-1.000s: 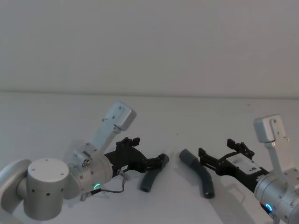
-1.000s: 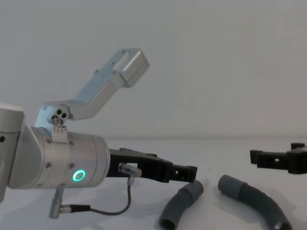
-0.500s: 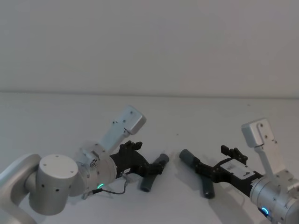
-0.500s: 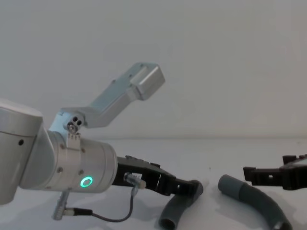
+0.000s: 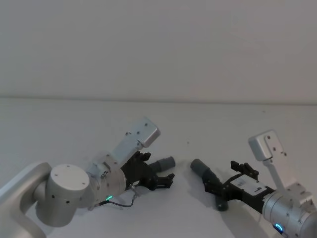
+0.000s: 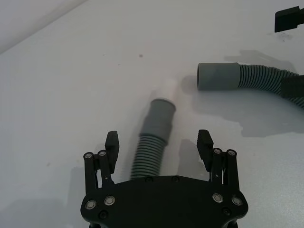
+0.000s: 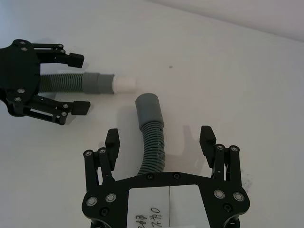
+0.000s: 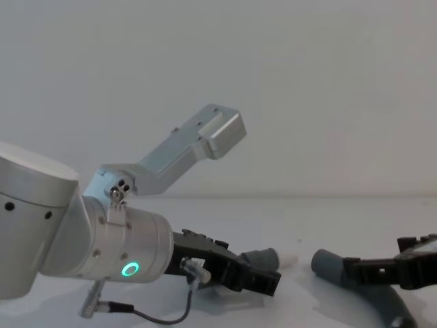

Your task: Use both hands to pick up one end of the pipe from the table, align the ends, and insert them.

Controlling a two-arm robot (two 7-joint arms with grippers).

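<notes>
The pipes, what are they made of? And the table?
Shorter pipe: matt grey, ribbed, probably rubber or soft plastic; whitish tip. Longer pipe: same ribbed grey look. Table: smooth plain white, maybe laminate. Left end effector and right end effector straddle them, open.

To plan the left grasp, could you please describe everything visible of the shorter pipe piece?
The shorter pipe piece is a dark grey hose, plastic by its look: a ribbed body, a smooth cuff, then a narrow whitish tip. It lies on the white table; the open left gripper straddles its ribbed part without touching it.
</notes>
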